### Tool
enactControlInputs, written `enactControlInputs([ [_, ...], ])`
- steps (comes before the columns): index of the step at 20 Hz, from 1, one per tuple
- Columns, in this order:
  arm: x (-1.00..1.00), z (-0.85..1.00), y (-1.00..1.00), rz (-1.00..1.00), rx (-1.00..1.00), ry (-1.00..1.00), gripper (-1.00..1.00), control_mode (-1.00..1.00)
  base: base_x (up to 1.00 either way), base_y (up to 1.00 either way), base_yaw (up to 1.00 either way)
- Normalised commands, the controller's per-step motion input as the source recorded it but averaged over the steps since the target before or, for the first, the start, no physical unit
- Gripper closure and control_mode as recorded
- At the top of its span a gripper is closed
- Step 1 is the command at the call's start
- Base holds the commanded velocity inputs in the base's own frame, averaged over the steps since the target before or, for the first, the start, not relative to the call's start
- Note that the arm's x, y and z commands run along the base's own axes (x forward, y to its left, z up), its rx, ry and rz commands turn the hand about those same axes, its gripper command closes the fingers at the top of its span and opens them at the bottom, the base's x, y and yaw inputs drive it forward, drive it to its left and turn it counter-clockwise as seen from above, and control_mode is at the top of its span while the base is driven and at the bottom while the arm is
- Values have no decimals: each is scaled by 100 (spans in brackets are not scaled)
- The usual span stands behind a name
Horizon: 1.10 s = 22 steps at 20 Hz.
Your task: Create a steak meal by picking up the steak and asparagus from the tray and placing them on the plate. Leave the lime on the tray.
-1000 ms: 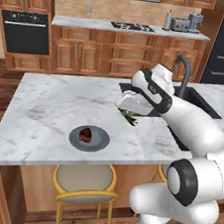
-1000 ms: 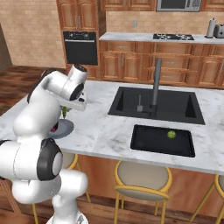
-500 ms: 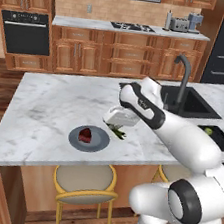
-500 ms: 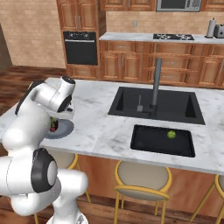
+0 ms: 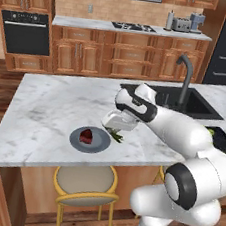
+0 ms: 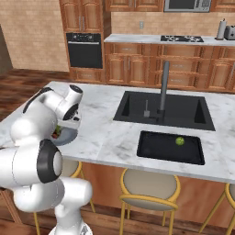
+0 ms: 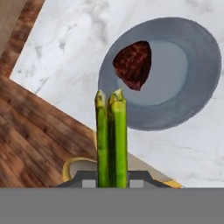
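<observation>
A white marble table [image 5: 50,107] is observed, with a black sink basin [image 6: 165,110] and dark faucet [image 6: 163,89] set into it. Yellow-framed stools [image 5: 83,184] are tucked beneath. A black oven [image 6: 84,50] is mounted among wooden cabinets [image 5: 137,60].

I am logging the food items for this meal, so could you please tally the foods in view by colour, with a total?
Dark red-brown: 1, the irregular lump of steak on the round dark grey plate.
Green: 1, the bunch of thin green asparagus stalks held in the shut gripper.
Yellow-green: 1, the small round lime on the flat black rectangular tray.
Total: 3
</observation>
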Motion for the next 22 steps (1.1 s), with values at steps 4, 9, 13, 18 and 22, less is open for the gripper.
enactControlInputs([
  [4,44,-38,5,0,0,6,100,-100,0,0,0],
  [9,36,-36,10,0,0,3,100,-100,0,0,0],
  [13,36,-34,13,0,0,1,100,-100,0,0,0],
  [18,32,-29,10,0,0,0,100,-100,0,0,0],
  [22,28,-25,10,0,0,0,100,-100,0,0,0],
])
